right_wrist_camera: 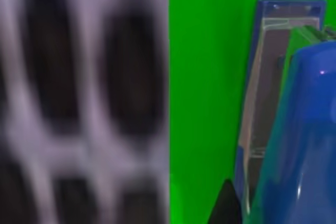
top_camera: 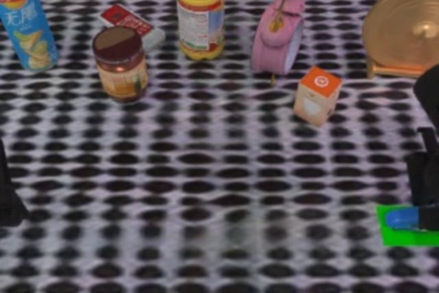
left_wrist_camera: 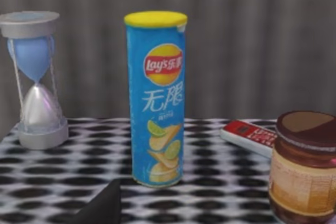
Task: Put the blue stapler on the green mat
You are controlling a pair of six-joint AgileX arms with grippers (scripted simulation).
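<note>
The table (top_camera: 219, 169) wears a black-and-white dotted check. The blue stapler (top_camera: 402, 218) is bright blue on the plain bright-green mat (top_camera: 396, 237). The chips can (left_wrist_camera: 156, 98) is blue with a yellow lid; the hourglass (left_wrist_camera: 35, 80) silver with blue glass. The jar (top_camera: 121, 64) is amber, lid brown; the bottle (top_camera: 199, 8) orange-yellow; the alarm clock (top_camera: 278, 33) pink; the cube (top_camera: 317, 95) orange-topped; the gong (top_camera: 405, 29) gold.
</note>
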